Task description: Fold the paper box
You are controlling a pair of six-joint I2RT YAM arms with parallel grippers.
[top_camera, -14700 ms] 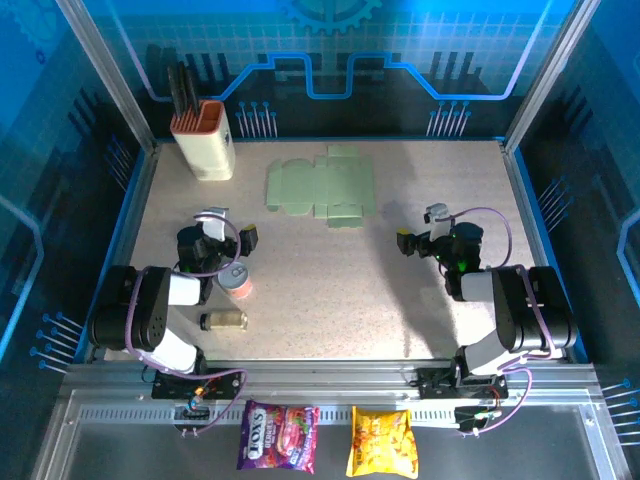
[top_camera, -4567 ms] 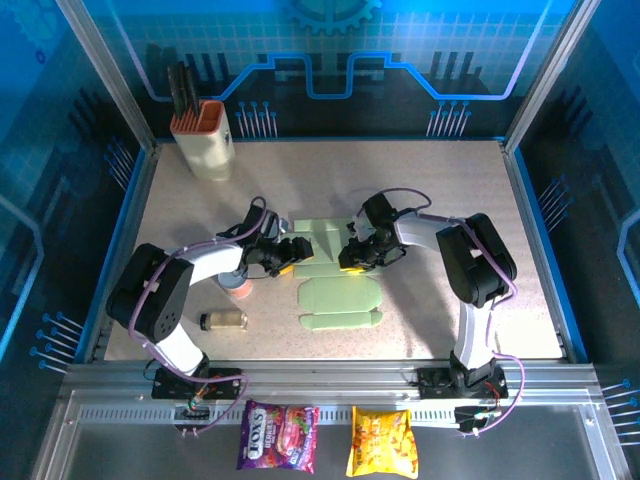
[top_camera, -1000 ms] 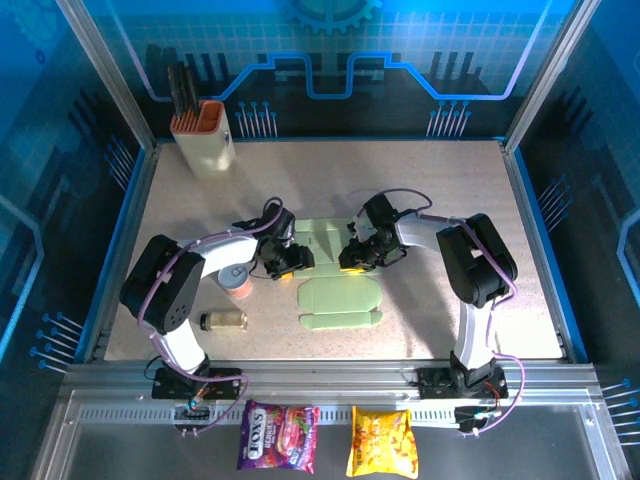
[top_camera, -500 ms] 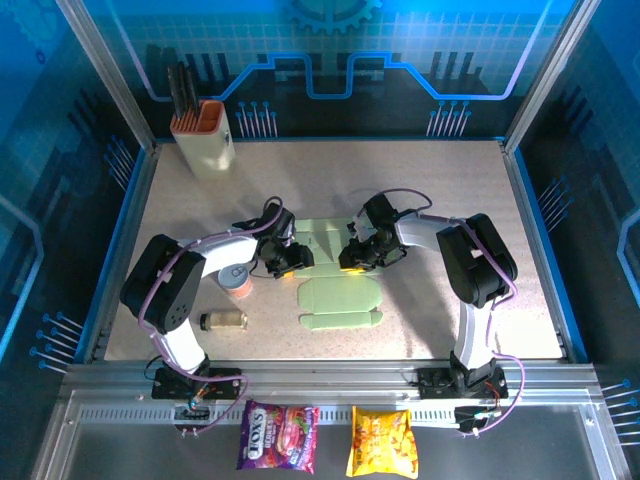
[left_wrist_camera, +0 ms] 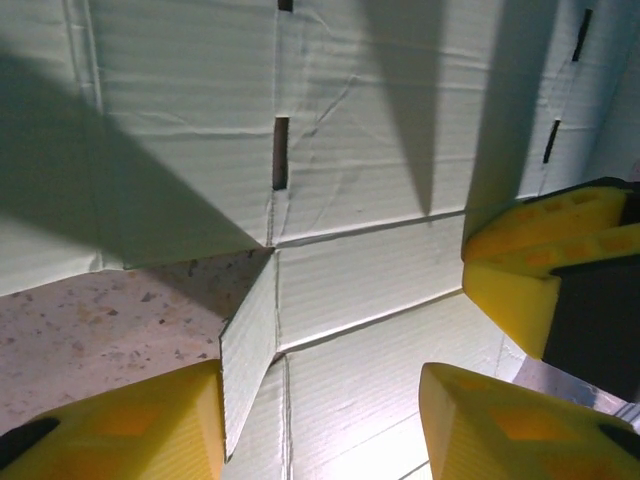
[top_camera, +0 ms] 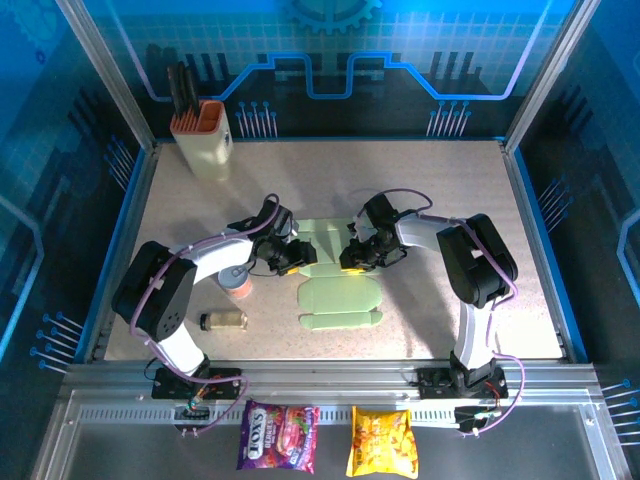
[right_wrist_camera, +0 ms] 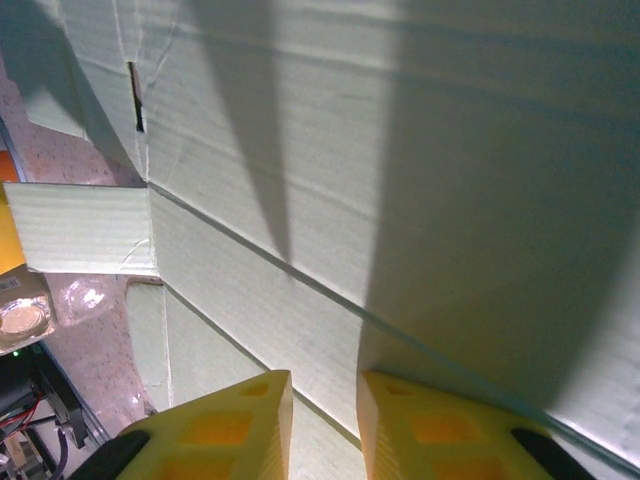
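Top external view: pale mint-green cardboard paper box (top_camera: 340,300) lies in the middle of the table (top_camera: 450,200). Left hand (top_camera: 297,256) stands open at its left edge; right hand (top_camera: 349,258) is nearly closed, whether gripping I cannot tell.

One pale mint-green paper box (top_camera: 338,300), an unfolded die-cut sheet, is lying on one speckled table (top_camera: 450,180). Two robot arms are reaching over it: the left arm (top_camera: 215,253) and the right arm (top_camera: 440,232). One cream holder (top_camera: 203,140) with an orange rim is standing at the back. One small can (top_camera: 237,284) and one small bottle (top_camera: 223,320) are resting by the left arm. Two snack packets are lying in front: a purple packet (top_camera: 278,437) and a yellow packet (top_camera: 381,442).
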